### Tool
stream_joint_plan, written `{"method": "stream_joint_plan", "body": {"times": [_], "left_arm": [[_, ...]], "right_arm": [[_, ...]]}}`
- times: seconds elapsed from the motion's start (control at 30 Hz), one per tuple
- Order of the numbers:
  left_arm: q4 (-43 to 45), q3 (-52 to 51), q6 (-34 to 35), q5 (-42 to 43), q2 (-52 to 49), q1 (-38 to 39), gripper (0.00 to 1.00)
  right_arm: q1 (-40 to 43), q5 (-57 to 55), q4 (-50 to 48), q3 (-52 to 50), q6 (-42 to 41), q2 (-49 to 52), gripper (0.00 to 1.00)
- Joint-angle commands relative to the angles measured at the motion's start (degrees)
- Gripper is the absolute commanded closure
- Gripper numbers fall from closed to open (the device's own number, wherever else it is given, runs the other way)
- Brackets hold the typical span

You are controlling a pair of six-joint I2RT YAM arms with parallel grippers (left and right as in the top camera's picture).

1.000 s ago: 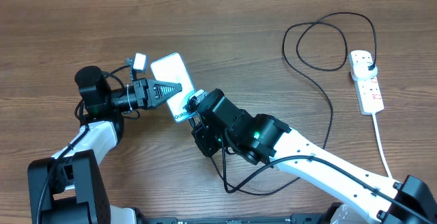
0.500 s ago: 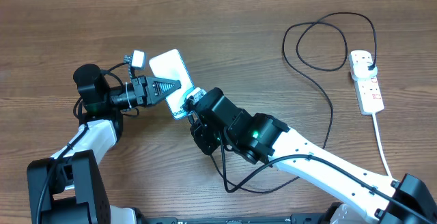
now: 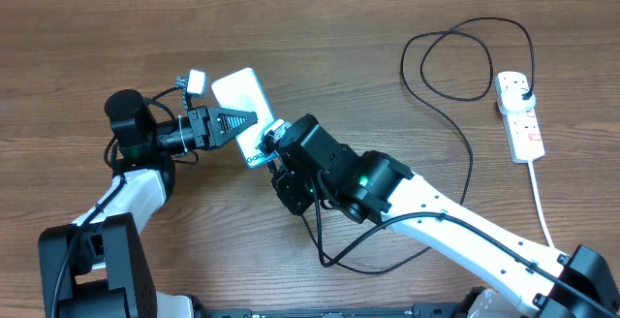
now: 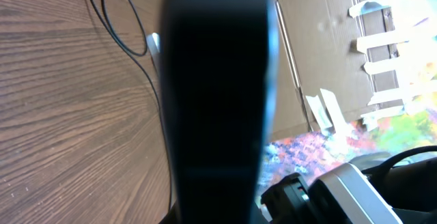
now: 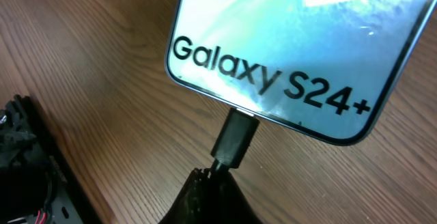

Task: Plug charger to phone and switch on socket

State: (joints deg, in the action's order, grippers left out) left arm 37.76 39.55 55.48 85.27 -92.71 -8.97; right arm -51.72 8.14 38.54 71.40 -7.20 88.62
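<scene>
Right tool [image 5: 210, 177] grips one charger [image 5: 235, 138], tip seemingly in one phone [image 5: 293, 39].

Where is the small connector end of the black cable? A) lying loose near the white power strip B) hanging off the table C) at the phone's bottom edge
C: the tip of the cable meets the edge of the phone just below the Galaxy lettering.

The phone [image 5: 293, 33] is showing dark lettering reading "Galaxy S24+" across its pale blue screen, near the short edge. Seen from overhead, the same lettering is appearing too small to read.
</scene>
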Motion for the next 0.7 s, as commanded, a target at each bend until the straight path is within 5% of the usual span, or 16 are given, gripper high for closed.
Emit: {"method": "stream_joint_plan", "body": {"times": [0.0, 0.23, 0.5, 0.67], "left_arm": [[-0.22, -1.27, -4.52, 5.29, 0.13, 3.10, 0.96], [-0.24, -1.27, -4.46, 5.29, 0.13, 3.10, 0.96], [-0.22, -1.27, -4.72, 5.29, 0.13, 3.10, 0.96], [0.00, -1.27, -7.76, 5.29, 0.13, 3.37, 0.96]], "right_arm": [[0.81, -0.39, -4.11, 8.17, 1.03, -1.55, 0.88], [0.81, -0.39, 3.04, 8.07, 1.03, -1.51, 0.74], [0.28, -0.39, 8.39, 7.93, -4.83, -1.49, 0.70], [0.00, -0.61, 13.40, 8.70, -5.03, -1.90, 0.44]]}}
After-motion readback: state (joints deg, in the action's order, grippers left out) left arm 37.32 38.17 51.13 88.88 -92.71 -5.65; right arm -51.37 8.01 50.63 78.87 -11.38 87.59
